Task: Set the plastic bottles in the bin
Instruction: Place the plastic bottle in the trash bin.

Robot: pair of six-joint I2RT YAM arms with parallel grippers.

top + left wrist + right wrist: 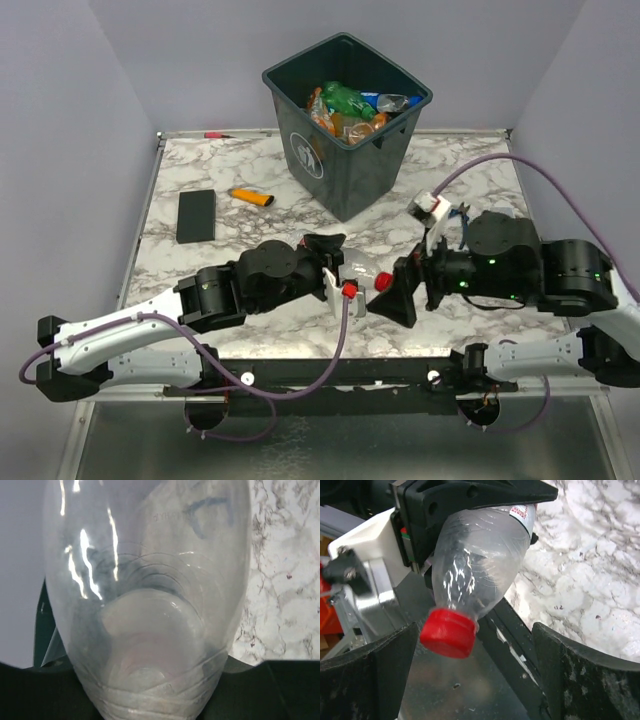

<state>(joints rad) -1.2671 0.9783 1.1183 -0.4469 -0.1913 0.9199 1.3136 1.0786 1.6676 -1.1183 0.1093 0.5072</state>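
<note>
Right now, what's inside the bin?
The bin holds a pile of plastic bottles: green, orange and clear ones show on top. Anything beneath that top layer, and the bin floor, is covered.

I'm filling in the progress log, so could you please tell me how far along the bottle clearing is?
Done: several bottles lie in the bin. In hand: the left gripper is shut on a clear red-capped bottle, and the right gripper is open, its fingers either side of the cap. Left: that bottle must go in the bin; the top view shows no other bottle on the table.
</note>
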